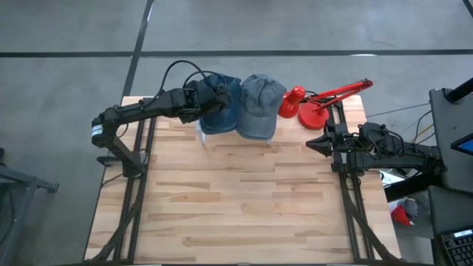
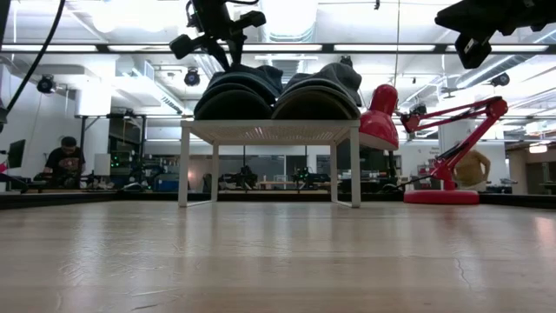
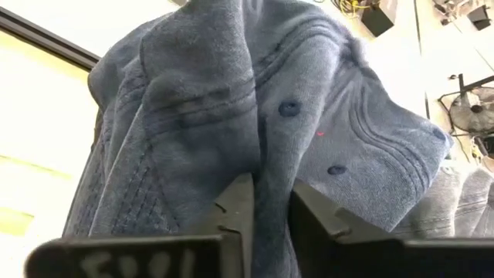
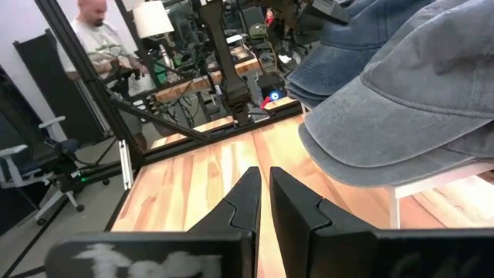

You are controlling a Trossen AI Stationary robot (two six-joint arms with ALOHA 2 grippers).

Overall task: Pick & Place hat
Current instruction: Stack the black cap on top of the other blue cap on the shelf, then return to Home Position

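Cataloguing what we see on the table:

Dark hat (image 1: 220, 103): we find it on the white rack (image 2: 269, 130) at the table's far edge, crown up, touching the grey hat on its right.
Grey hat (image 1: 260, 106): we note it on the same rack, between the dark hat and the lamp; its brim overhangs the rack's near side.
Left claw (image 3: 268, 202): we place it at the dark hat's crown, reaching in from the left. Its fingers (image 3: 238, 205) stand narrowly apart with a fold of the hat's cloth between them; we cannot tell whether they grip it.
Right claw (image 4: 263, 191): we see it raised at the table's right edge, well apart from both hats, holding nothing, its fingers nearly touching.
Lamp (image 1: 314, 103): we list it as red, standing at the far right corner just beside the grey hat, its arm stretched to the right.
Table (image 1: 244, 207): we record light wooden boards, bare in front of the rack.
Person (image 2: 62, 161): we glimpse one seated in the room beyond, in the low view.
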